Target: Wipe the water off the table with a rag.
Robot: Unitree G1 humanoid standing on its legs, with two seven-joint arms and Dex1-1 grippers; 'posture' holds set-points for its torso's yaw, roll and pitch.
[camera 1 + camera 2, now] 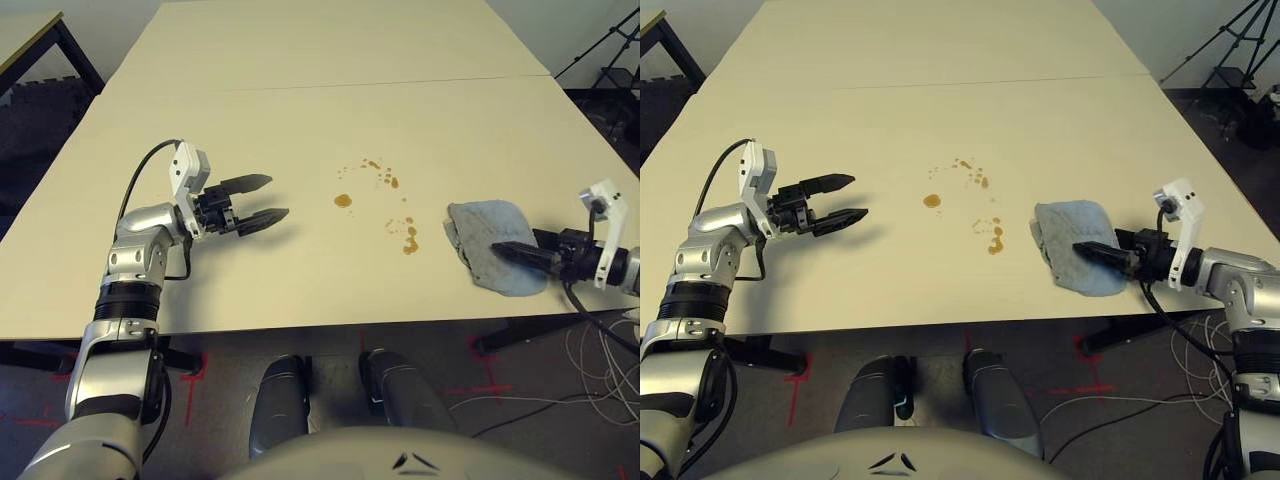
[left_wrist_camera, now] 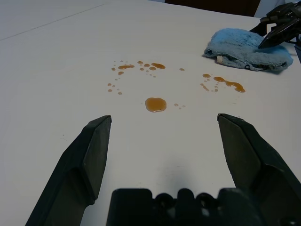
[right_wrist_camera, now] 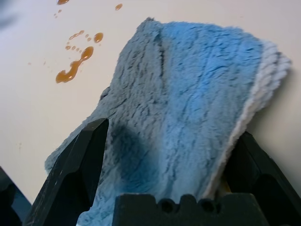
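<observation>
Spread wide at the right gripper (image 1: 1104, 252), with one black finger above the blue-grey rag (image 3: 178, 94) and the other beyond its pale ribbed border, partly hidden by the cloth. Not possible to tell whether in contact with the rag at that second finger. Bunched into a thick, folded pad at the rag, with plush pile and an uneven outline; located on the pale surface (image 1: 300, 290), near its robot-side edge and toward the right.

Just left of the rag, and apart from it: an elongated, irregular streak of amber-brown water (image 1: 410, 243), with small drops around it. Farther left, in a separate position: one rounded blotch (image 2: 155, 104), the closest of the larger spots to the left gripper (image 1: 265, 202). Beyond these, away from the robot: a loose arc of small drops and short blotches (image 1: 970, 168).

Spread apart at the left gripper, with nothing between the fingers; raised over the left part of the surface, pointing toward the water, with a soft shadow below.

Farther out, across the surface beyond the water: a thin seam (image 1: 330, 84). Below the surface: dark legs (image 1: 520, 330) and a grey floor (image 1: 330, 375) with red markings (image 1: 193, 375). Right of the robot, on the floor: loose cables (image 1: 600, 385).
</observation>
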